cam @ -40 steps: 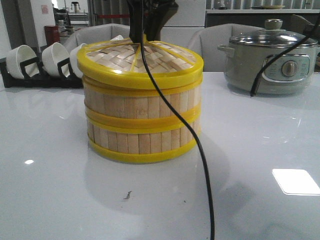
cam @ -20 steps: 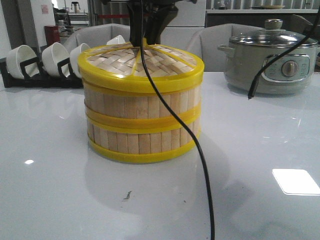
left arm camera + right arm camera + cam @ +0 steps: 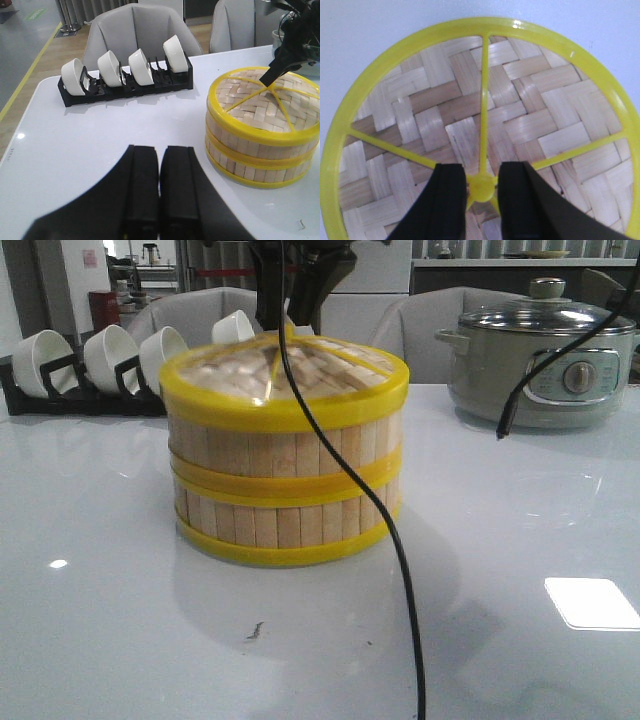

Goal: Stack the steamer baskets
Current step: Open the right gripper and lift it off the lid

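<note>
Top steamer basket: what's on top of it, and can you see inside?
The woven lid sits on the top steamer basket, which rests on the lower basket. The right gripper has its fingers around the lid's yellow centre knob. The lid hides the inside.

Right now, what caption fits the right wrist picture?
Right gripper pinching the yellow hub of the woven lid.

Right gripper (image 3: 481,192) lowered from above, black fingers (image 3: 449,200) set either side of a yellow hub, touching it. Left gripper (image 3: 159,187) held apart over the worktop, fingers pressed together, holding nothing.
</note>
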Controlling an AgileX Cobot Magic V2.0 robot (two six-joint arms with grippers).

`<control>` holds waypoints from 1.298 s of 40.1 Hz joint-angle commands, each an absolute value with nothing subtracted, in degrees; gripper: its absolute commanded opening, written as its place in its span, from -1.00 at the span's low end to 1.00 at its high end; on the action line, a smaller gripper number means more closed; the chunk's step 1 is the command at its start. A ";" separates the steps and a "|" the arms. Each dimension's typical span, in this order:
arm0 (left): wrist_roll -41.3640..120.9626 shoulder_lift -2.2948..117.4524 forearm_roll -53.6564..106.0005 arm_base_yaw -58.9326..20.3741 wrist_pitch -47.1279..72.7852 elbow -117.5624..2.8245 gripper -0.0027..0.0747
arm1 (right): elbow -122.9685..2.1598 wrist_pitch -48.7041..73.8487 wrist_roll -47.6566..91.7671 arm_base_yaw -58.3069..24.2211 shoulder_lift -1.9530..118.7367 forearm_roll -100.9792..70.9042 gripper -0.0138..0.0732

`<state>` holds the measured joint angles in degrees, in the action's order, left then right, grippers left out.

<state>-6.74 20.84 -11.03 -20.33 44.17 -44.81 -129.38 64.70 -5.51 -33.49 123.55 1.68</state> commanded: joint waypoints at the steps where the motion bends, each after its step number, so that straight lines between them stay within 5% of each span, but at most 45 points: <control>1: -7.09 21.87 -11.49 -20.45 39.55 -46.26 -0.71 | -131.41 61.10 -4.91 -33.20 119.80 1.77 0.04; 35: -7.09 21.87 -11.49 -20.45 39.55 -46.26 -0.71 | -129.42 55.86 -4.91 -31.07 112.38 4.21 0.03; 52: -7.09 21.87 -11.49 -20.45 39.55 -46.26 -0.71 | -94.09 34.09 -4.91 -22.45 84.92 4.25 0.03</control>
